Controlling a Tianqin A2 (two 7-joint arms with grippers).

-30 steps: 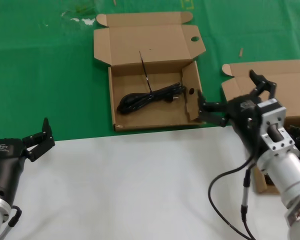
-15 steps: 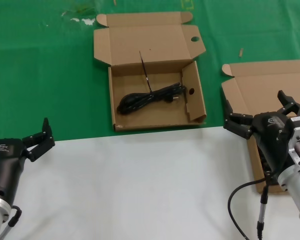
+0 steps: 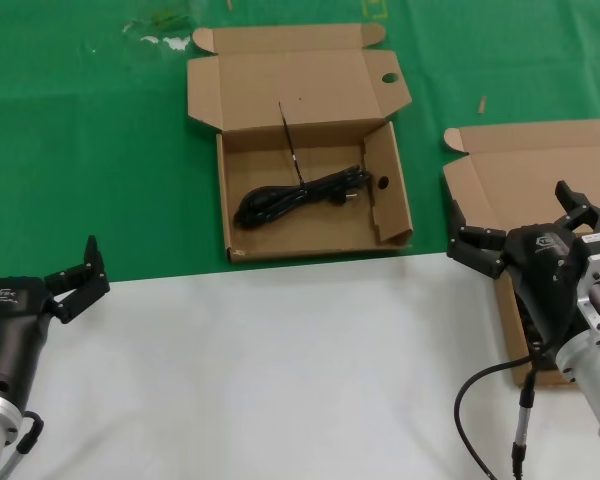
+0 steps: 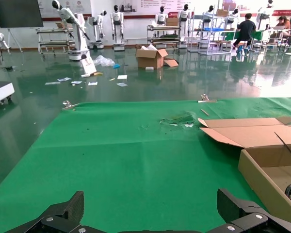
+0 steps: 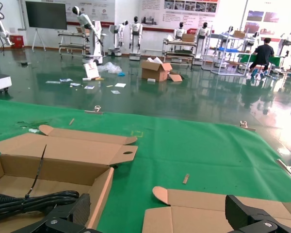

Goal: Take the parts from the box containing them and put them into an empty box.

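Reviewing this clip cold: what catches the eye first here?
A coiled black power cord lies in the open brown cardboard box with round holes on the green mat. The open right gripper hovers over a second cardboard box at right; the open left gripper waits at left.

light: bright, even, diffuse | shadows: soft and faint beside the cardboard boxes (image 3: pixel 305 150) | glare: daylight mirrored on the glossy hall floor (image 5: pixel 194 97) | focus: sharp throughout, no motion blur seen

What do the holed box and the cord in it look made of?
Box: brown cardboard, matte, with creased flaps and raw cut edges. Cord: black, slightly glossy, probably rubber or plastic sheathing, coiled into a long bundle. Both grippers, left and right, are open and apart from both.
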